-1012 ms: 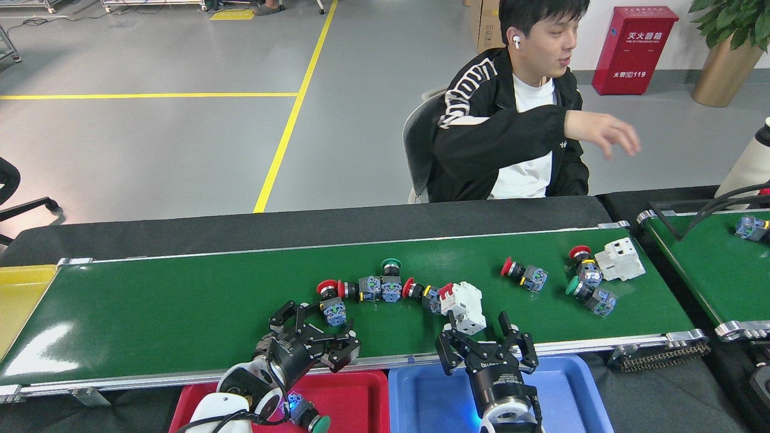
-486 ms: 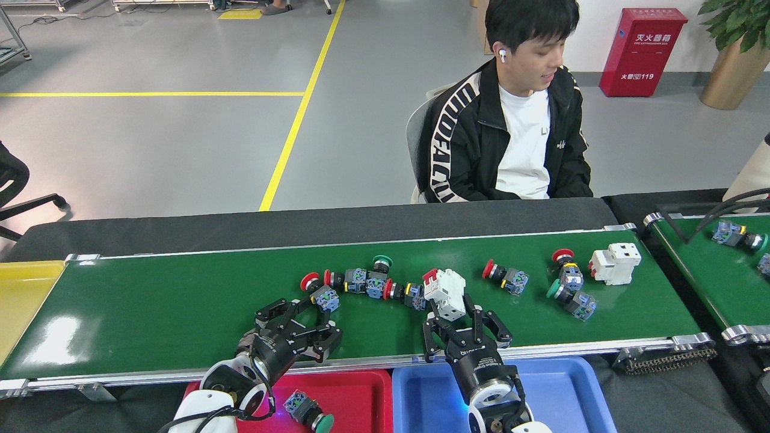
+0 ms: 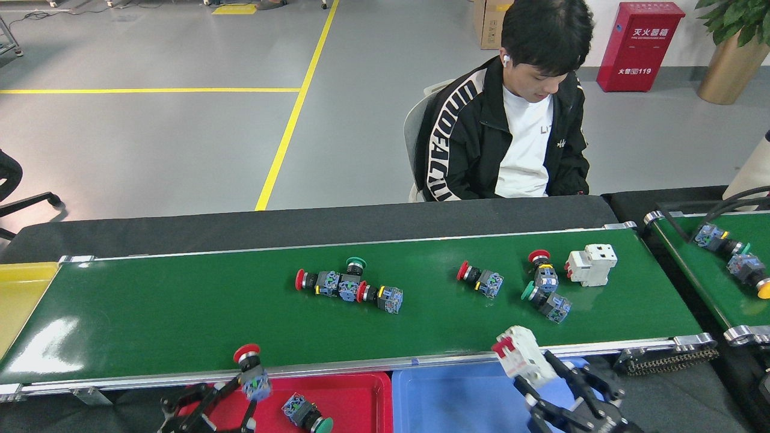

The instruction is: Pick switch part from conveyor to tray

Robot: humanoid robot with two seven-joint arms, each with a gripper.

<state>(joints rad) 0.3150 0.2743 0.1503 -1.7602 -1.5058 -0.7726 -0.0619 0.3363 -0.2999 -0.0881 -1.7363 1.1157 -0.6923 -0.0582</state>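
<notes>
Step in hand: transfer. Both arms carry a picked part off the conveyor [image 3: 180, 313] toward the trays at the near edge.
Left gripper [image 3: 240, 394]: fingers closed around a red-capped push-button switch [image 3: 251, 370], held upright above the red tray [image 3: 355, 400], at its far left corner beside the belt's near rail.
Right gripper [image 3: 544, 376]: fingers closed on a white breaker-type switch part [image 3: 522, 355] with a red lever, tilted, held over the blue tray [image 3: 457, 403], near its far right edge.
Next move, as judged: lower each part until it is clear of the rail and inside its tray wall, then spread the fingers; the left drop should avoid the green-capped switch [image 3: 307, 414] already lying in the red tray.
Look of the parts: push-button switches have a round red or green cap, a black collar and a blue-grey contact block; the breakers are white, blocky, with square recesses.
Remaining on belt: a cluster of three joined switches [image 3: 349, 285] mid-belt; a single red one [image 3: 479, 279]; a red and green pair [image 3: 544, 288]; a white breaker [image 3: 591, 264] at the right.
Bystander: a seated person [image 3: 511, 138] behind the belt, hands off it.
</notes>
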